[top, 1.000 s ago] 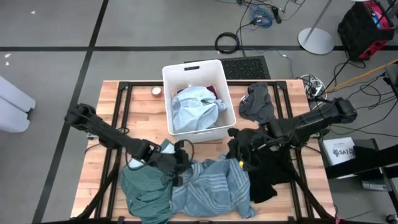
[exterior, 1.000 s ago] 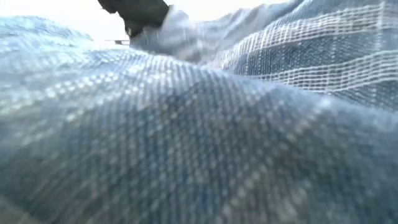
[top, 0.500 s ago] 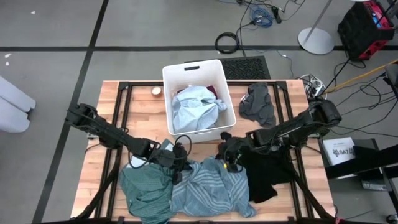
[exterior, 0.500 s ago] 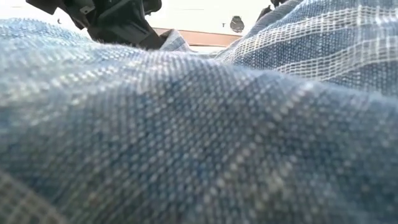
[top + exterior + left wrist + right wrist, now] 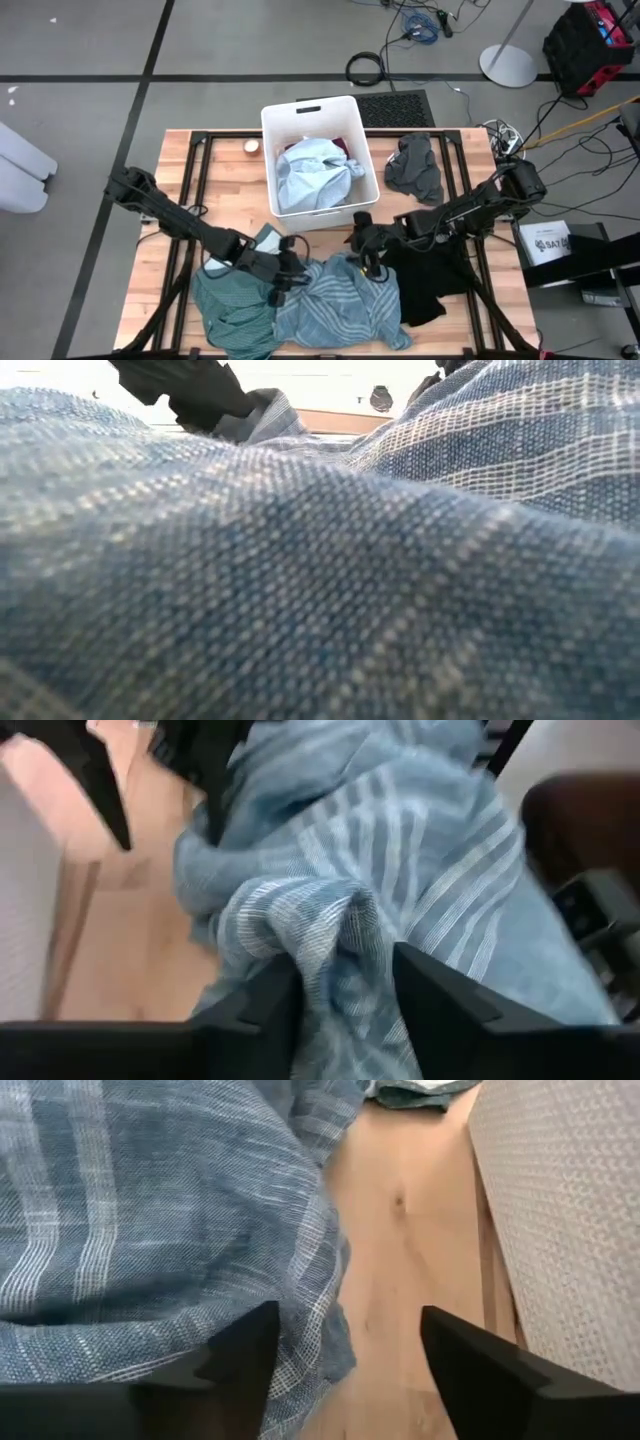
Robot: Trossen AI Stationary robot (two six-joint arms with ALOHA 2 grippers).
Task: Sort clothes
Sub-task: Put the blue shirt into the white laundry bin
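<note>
The blue-grey striped garment (image 5: 335,305) lies crumpled near the table's front edge, between the teal green garment (image 5: 235,310) and the black garment (image 5: 430,275). It fills the low view (image 5: 320,580). My left gripper (image 5: 285,278) stands open at its far left part, with a raised fold (image 5: 330,935) between the fingers. My right gripper (image 5: 365,255) is open at the garment's far right edge (image 5: 320,1260), with bare wood between its fingers. A dark grey garment (image 5: 415,165) lies at the far right. A light blue garment (image 5: 315,175) sits in the white bin (image 5: 300,108). My left gripper has a bunched fold of the striped garment (image 5: 335,970) filling the gap between its two parted fingers (image 5: 275,1005). The fingers slant down at it from the table's left. The cloth still rises off the table between them. I cannot tell whether my right gripper touches the cloth; one finger (image 5: 240,1350) stands over the garment's edge.
The white bin stands at the table's far middle, close behind both grippers. A small pale round object (image 5: 252,147) lies left of it. Bare wood (image 5: 230,180) shows at the far left. Cables and gear lie on the floor beyond the table.
My right gripper has come down and toward the table's left, onto the striped garment's far right edge. That corner, raised a second ago, now lies low and slack. My left gripper has sunk a little toward the near edge. The garment's near part has stayed in place.
</note>
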